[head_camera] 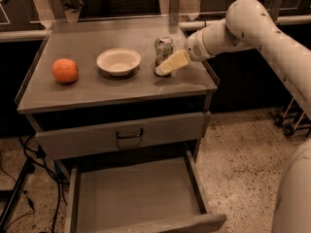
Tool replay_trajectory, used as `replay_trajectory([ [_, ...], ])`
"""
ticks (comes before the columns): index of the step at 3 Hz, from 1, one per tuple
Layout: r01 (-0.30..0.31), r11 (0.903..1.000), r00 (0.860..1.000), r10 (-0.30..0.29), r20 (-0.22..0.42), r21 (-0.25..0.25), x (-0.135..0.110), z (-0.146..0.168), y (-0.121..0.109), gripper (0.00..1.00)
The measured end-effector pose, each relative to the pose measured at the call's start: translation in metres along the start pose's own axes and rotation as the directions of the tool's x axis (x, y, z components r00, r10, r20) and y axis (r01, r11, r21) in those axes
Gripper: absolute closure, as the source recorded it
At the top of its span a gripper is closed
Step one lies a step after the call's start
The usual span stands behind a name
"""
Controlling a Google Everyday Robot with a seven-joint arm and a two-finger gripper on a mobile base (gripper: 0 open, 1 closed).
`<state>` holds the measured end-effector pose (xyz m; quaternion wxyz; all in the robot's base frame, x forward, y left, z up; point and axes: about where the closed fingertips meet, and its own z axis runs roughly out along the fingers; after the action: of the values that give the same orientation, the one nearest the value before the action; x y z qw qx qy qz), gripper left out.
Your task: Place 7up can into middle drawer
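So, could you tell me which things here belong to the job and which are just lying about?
Job: 7up can, upright on the counter; gripper at its right side; open middle drawer below.
Lying about: orange, white bowl, closed handled drawer.

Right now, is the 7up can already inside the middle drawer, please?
No, the 7up can stands on the cabinet top beside the white bowl, with the end effector close at its side, above the open middle drawer.
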<state>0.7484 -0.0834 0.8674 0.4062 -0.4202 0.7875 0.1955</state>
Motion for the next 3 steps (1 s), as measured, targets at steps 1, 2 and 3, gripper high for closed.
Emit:
replay_trajectory([
  [1, -0.011, 0.9999, 0.999, 0.011, 0.033, -0.002, -0.009, 0.016, -0.007, 0.00],
  [2, -0.019, 0.9997, 0.998, 0.020, 0.052, -0.012, -0.015, 0.030, -0.009, 0.00],
  [3, -0.019, 0.9997, 0.998, 0.020, 0.052, -0.012, -0.015, 0.030, -0.009, 0.27],
])
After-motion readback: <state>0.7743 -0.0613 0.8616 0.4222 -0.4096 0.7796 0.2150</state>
